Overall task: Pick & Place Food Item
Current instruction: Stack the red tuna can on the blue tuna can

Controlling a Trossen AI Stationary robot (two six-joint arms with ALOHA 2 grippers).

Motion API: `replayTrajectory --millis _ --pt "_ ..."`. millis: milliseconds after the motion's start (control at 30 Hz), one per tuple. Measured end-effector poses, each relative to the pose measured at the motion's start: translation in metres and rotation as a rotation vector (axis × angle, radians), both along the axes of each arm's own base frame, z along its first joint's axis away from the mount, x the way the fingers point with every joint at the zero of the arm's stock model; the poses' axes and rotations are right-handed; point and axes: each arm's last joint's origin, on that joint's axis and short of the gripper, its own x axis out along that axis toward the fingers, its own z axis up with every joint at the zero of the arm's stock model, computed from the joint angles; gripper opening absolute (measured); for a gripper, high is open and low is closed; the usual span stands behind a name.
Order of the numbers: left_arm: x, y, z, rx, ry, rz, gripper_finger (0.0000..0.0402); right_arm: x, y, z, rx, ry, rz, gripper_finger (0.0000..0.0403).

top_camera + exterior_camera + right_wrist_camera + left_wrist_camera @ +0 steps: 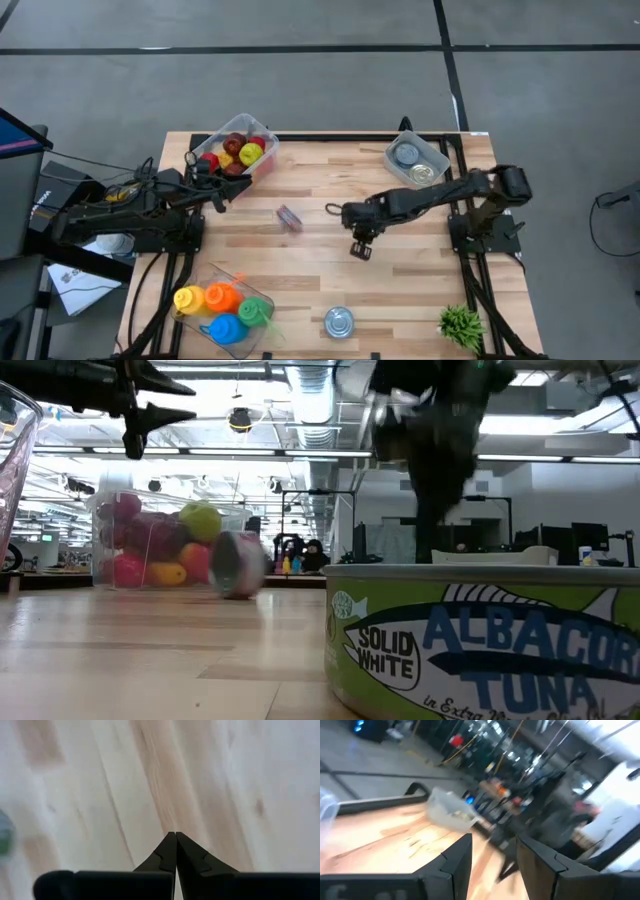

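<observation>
While the right gripper [360,249] hangs over bare wood near the table's [420,290] middle with its fingers pressed together and empty, you must first spread them — a clenched pincer cannot take anything. The tuna can [339,322] stands at the front edge, apart from it; come down straight over it. The left gripper [222,199] is moving, released, beside the fruit bin [235,152] — leave it be.

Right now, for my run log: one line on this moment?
left gripper: open, by fruit bin | right gripper: shut, empty, mid-table | can: untouched
</observation>
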Motion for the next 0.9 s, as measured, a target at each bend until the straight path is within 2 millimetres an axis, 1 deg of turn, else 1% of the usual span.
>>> replayTrajectory --millis 167,267,333,400,533,633,700,800,900 --pt "0.013 0.003 -0.017 -0.016 0.171 0.017 0.0140 -0.015 -0.004 0.042 -0.034 -0.161 -0.079 0.0000" --pt "0.023 0.005 -0.024 -0.019 0.230 0.012 0.0140 -0.028 -0.003 0.066 -0.025 -0.241 -0.095 0.0000" --pt "0.031 0.007 -0.026 0.000 0.251 -0.004 0.0140 -0.036 -0.002 0.078 -0.020 -0.281 -0.103 0.0000" --pt "0.038 0.008 -0.022 0.016 0.286 -0.012 0.0140 -0.042 -0.002 0.086 -0.018 -0.309 -0.097 0.0000" --pt "0.055 0.010 -0.004 0.061 0.409 -0.039 0.0140 -0.050 0.000 0.096 -0.014 -0.340 -0.095 0.0000" --pt "0.072 0.010 0.016 0.118 0.577 -0.089 0.0140 -0.052 0.002 0.097 -0.012 -0.340 -0.085 0.0000" --pt "0.084 0.009 0.027 0.145 0.725 -0.134 0.0140 -0.054 0.004 0.097 -0.013 -0.326 -0.078 0.0000" --pt "0.100 0.011 0.039 0.073 0.935 -0.148 0.0140 -0.053 0.005 0.095 -0.012 -0.318 -0.073 0.0000" --pt "0.112 0.016 0.044 -0.019 1.153 -0.017 0.0138 -0.052 0.005 0.093 -0.013 -0.302 -0.072 0.0000"
